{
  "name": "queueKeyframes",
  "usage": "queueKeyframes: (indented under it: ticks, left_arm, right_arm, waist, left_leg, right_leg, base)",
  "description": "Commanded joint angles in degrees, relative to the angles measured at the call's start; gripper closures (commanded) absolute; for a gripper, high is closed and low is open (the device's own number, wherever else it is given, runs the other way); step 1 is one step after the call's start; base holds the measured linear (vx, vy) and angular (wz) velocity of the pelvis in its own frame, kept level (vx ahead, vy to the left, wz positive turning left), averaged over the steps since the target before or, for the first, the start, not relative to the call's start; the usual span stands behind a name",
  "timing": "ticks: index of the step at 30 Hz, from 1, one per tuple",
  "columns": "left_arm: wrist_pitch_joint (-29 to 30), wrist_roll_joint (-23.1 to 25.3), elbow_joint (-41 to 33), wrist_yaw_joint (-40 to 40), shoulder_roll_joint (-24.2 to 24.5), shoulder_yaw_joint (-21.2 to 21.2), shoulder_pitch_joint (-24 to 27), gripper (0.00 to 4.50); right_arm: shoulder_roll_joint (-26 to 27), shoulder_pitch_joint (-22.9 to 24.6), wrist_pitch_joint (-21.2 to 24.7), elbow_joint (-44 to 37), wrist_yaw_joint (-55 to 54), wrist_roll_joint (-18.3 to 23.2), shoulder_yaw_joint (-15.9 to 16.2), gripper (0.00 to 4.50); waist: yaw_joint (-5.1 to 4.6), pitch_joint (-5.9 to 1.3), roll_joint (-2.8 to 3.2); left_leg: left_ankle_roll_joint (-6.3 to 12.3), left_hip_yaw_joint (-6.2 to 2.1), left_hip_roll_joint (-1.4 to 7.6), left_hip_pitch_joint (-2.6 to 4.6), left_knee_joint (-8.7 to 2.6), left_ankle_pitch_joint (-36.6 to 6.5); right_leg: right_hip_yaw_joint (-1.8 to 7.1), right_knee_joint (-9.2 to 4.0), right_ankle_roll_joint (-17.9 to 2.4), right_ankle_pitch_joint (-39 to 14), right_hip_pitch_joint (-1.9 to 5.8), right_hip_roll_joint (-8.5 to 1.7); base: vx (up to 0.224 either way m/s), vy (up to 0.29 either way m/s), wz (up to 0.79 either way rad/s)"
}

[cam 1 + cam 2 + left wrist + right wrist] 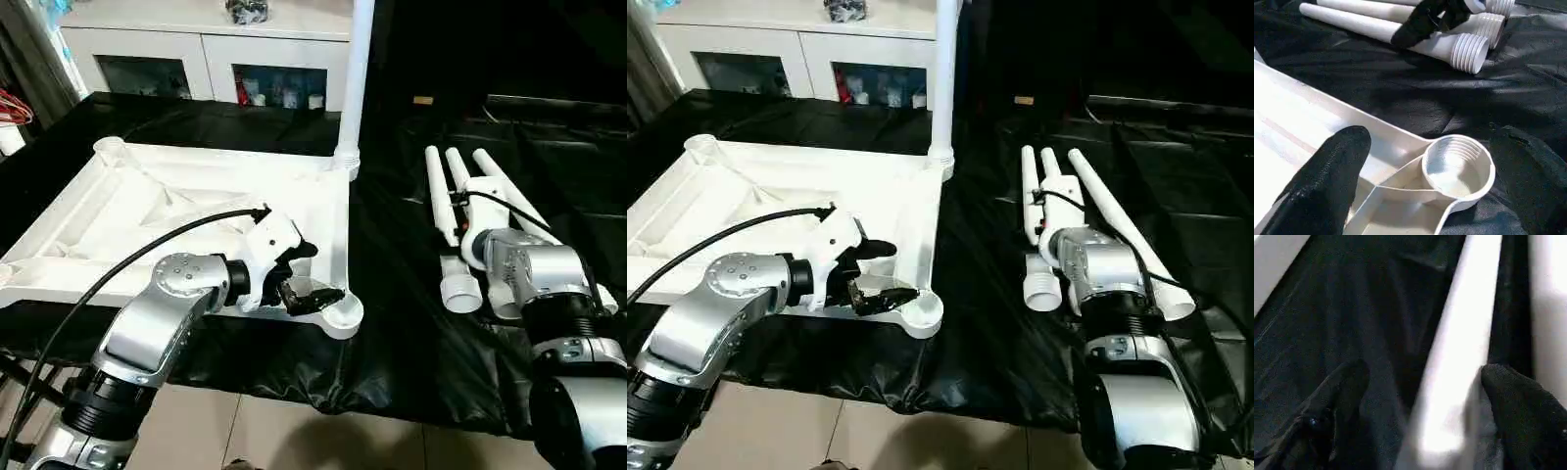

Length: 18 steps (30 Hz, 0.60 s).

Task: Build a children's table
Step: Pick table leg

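You face a large table draped in glossy black cloth [411, 323] — its creased folds catch the light. Beyond its far edge stands a white cabinet [206, 44] with two glass-fronted doors; small items sit behind the glass, too small to identify. Nearest you, below the cloth's hanging edge, is a pale tiled floor [294, 436] — grout lines cross it.

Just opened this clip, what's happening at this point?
A humanoid robot is assembling a white children's table on a black-draped table. The tabletop lies underside up with one leg standing in its far corner socket. The left gripper is open by the empty near corner socket. The right gripper, open, straddles one of the three loose legs lying to the right.
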Motion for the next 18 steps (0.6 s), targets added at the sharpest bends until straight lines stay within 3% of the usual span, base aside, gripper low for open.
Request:
queueKeyframes:
  ticks: [1, 6, 18]
  left_arm:
    - [-0.6, -0.1, -0.3, -0.2, 0.2, -0.7, -1.0, 0.06]
    - [-0.5, -0.3, -0.3, -0.2, 0.4, -0.7, -1.0, 0.06]
    - [0.0, -0.8, -0.9, -0.7, 1.1, -1.2, -1.1, 0.0]
  right_arm:
    - [-0.2, -1.2, 2.2, 2.2, 0.3, -0.1, 0.8, 0.41]
    - [-0.2, -1.9, 3.6, 4.1, -0.5, 0.0, 0.1, 0.41]
    - [-0.5, -3.5, 4.2, 9.2, -0.6, 0.4, -0.2, 1.56]
  waist:
    - [0.15, -4.59, -0.71]
    - [0.26, -4.62, -0.64]
    - [0.35, -4.62, -0.65]
  left_leg:
    - [0.33, -0.17, 1.17, 0.78, -3.24, -7.3]
    - [0.2, -0.14, 1.2, 0.76, -3.19, -6.9]
    - [-0.12, -0.1, 1.22, 0.81, -3.14, -7.4]
  right_leg:
    - [2.64, -4.01, -11.7, -7.6, 3.43, -3.75]
    - [2.67, -3.95, -11.9, -6.9, 3.43, -3.81]
    - [2.66, -3.96, -11.8, -7.7, 3.37, -3.89]
  base:
    - [0.0, 0.0, 0.0]
    - [0.0, 0.0, 0.0]
    - [0.0, 0.0, 0.0]
